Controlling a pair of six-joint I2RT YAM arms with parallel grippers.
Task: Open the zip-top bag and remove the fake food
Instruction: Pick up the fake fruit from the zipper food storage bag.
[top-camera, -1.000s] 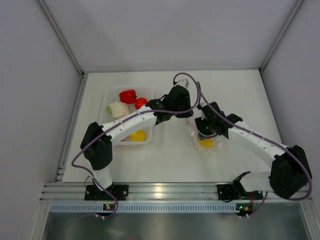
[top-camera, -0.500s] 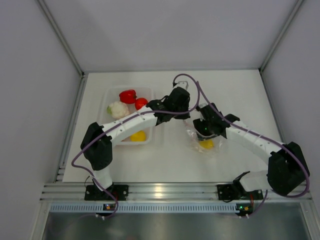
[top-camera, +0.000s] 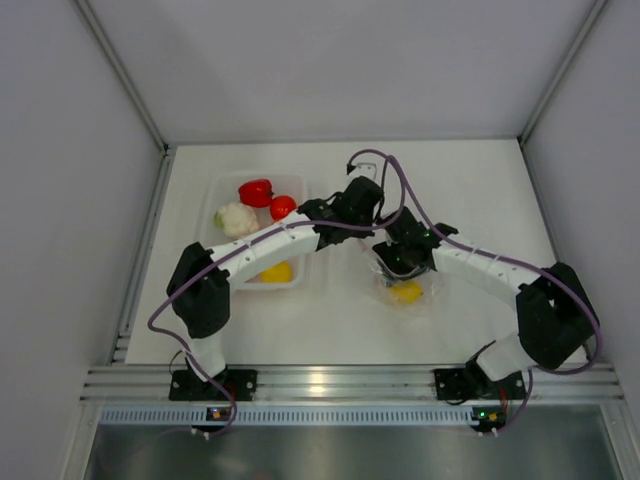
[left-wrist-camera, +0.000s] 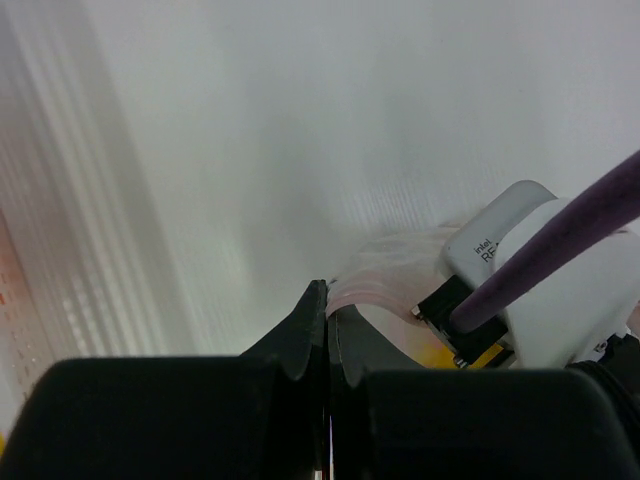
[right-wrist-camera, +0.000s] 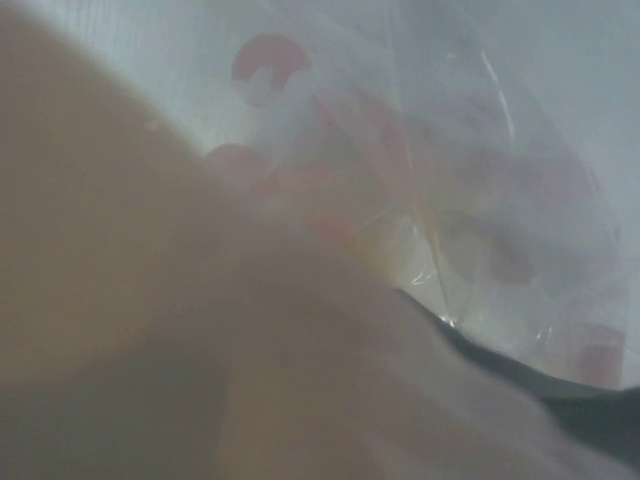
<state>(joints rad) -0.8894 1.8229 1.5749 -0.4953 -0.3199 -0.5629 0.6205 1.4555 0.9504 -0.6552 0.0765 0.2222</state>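
The zip-top bag (top-camera: 408, 290) lies on the table at centre right, with a yellow lemon (top-camera: 406, 292) inside. My left gripper (top-camera: 373, 238) is shut on the bag's pink zip strip (left-wrist-camera: 385, 285); its fingertips (left-wrist-camera: 318, 312) pinch the strip's edge. My right gripper (top-camera: 400, 262) is down at the bag's mouth, close beside the left. In the right wrist view, crinkly bag plastic (right-wrist-camera: 470, 170) and a blurred tan shape fill the frame and hide the fingers. The right wrist's white camera (left-wrist-camera: 540, 265) shows in the left wrist view.
A rigid clear tray (top-camera: 215, 196) stands at the left with a red pepper (top-camera: 256, 190), a tomato (top-camera: 282, 206), a cauliflower (top-camera: 235, 218) and a yellow lemon (top-camera: 275, 271). Walls close in the table at the left, the back and the right.
My right gripper has moved left and closer to the left gripper at the bag's mouth. The bag and its lemon have shifted slightly left and nearer. The left gripper has barely moved.
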